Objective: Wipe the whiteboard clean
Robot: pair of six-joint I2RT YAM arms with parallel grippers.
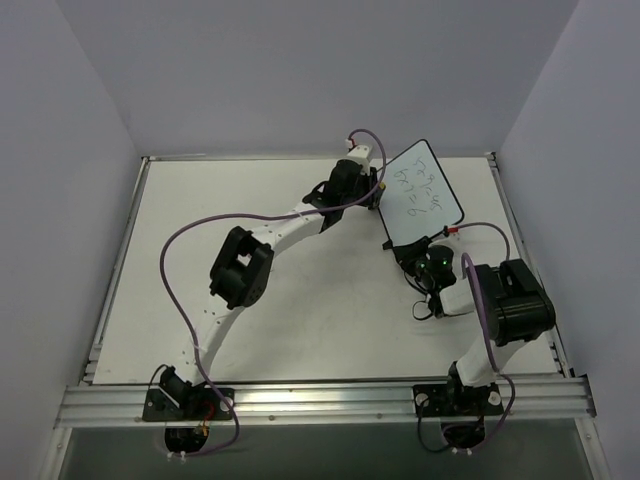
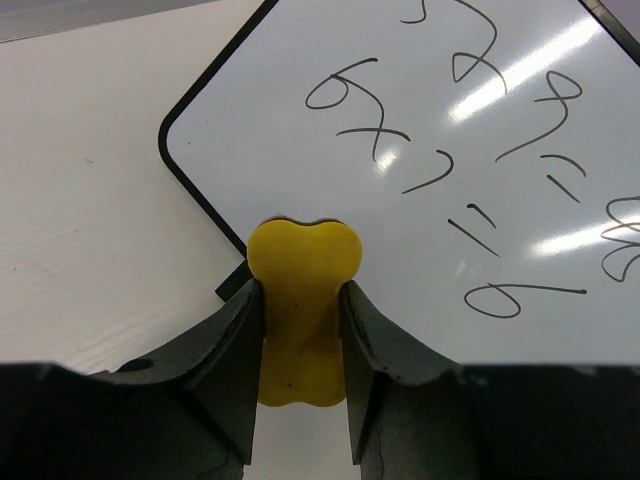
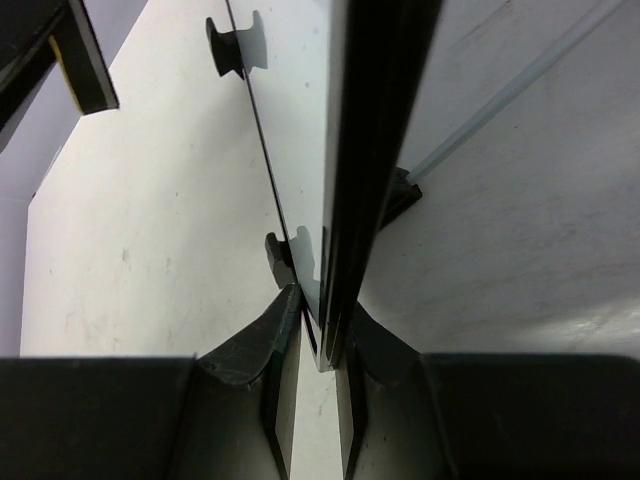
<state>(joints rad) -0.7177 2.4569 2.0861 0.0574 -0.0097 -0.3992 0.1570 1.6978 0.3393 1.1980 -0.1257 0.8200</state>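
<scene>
1. Location. The whiteboard (image 1: pixel 425 195) sits at the far right of the bench (image 1: pixel 200 200), between the two arms. In the right wrist view it appears edge-on. I cannot tell whether its far edge rests on the bench.

2. Right claw (image 3: pixel 318 322). It is narrow, pinched on the thin black frame at the board's near edge, just beside one of the small black feet (image 3: pixel 280 255).

3. Left claw (image 2: pixel 300 290). It is clamped on the yellow eraser (image 2: pixel 303 255). The eraser's tip lies at the frame, at the lower left of the writing face. The dark handwriting (image 2: pixel 375 140) covers most of the face and is untouched.

4. Handling, as I judge it.
- The board looks light, thin and stiff. It should not bend under wiping pressure, but it can pivot about a single edge grip.
- The face is glossy and likely slippery. I expect the frame to be the only secure place to hold it.
- I would hold the frame edge, clear of the writing, and press the eraser toward the held side.
- The eraser bulges between the fingers, so it reads as soft foam. Firm, flat contact should clean better than tip contact.
</scene>
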